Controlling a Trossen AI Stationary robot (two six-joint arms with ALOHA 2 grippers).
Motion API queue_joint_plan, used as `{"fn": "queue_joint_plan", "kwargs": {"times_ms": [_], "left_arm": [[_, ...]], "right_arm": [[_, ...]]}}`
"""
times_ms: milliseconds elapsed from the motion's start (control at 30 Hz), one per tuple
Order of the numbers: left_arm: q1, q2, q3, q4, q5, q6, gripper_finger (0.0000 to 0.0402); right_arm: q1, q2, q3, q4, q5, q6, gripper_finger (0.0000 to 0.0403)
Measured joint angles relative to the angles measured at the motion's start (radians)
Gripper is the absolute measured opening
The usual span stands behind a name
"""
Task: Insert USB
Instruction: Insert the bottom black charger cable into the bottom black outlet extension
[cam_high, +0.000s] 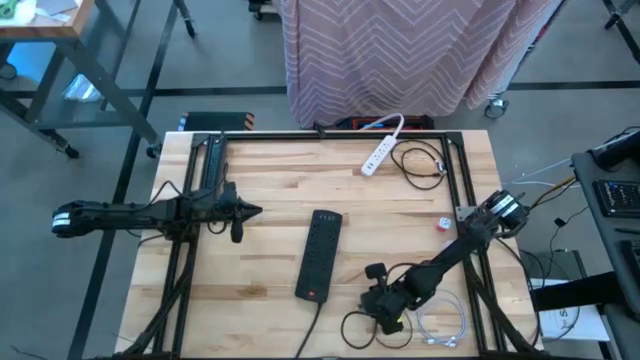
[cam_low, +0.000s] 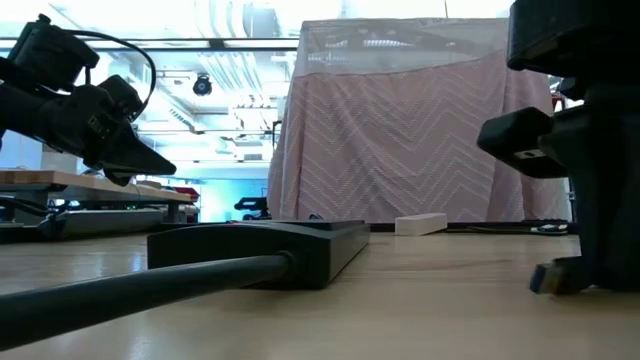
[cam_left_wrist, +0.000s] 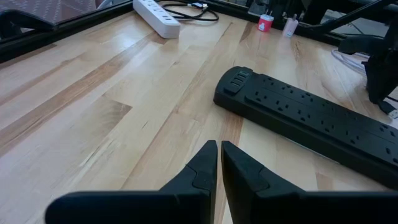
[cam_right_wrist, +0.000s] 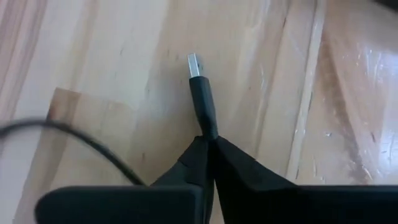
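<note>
A black USB plug (cam_right_wrist: 203, 102) with a bare metal end lies over the wood near the table's front right, and my right gripper (cam_right_wrist: 210, 142) is shut on it. Its thin black cable (cam_right_wrist: 68, 134) curls away across the boards. In the high view this gripper (cam_high: 385, 305) stands right of the long black power strip (cam_high: 318, 255), which lies flat mid-table. My left gripper (cam_high: 250, 211) hovers shut with nothing in it, left of the strip and above the table (cam_left_wrist: 219, 149). My right gripper pinches the plug's black rear end (cam_right_wrist: 209, 129), where the cable begins, between its two fingertips. The fingers slant steeply down from above and lie along the plug. The metal end (cam_right_wrist: 195, 64) sticks out past the tips, low over the wood; whether it touches the table I cannot tell.
A white power strip (cam_high: 380, 152) and a coiled black cable (cam_high: 420, 160) lie at the far edge. A small red and white object (cam_high: 441, 223) sits at the right, a white cable coil (cam_high: 440, 325) near the front. Black frame rails (cam_high: 210, 170) run along both sides.
</note>
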Motion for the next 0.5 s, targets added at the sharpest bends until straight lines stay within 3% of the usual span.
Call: {"fn": "queue_joint_plan", "kwargs": {"times_ms": [267, 500], "left_arm": [[0.000, 0.000, 0.000, 0.004, 0.000, 0.000, 0.0009], [0.000, 0.000, 0.000, 0.004, 0.000, 0.000, 0.0009]], "right_arm": [[-0.081, -0.047, 0.233, -0.401, 0.304, -0.321, 0.0003], [-0.203, -0.045, 0.283, -0.426, 0.502, -0.717, 0.0002]]}}
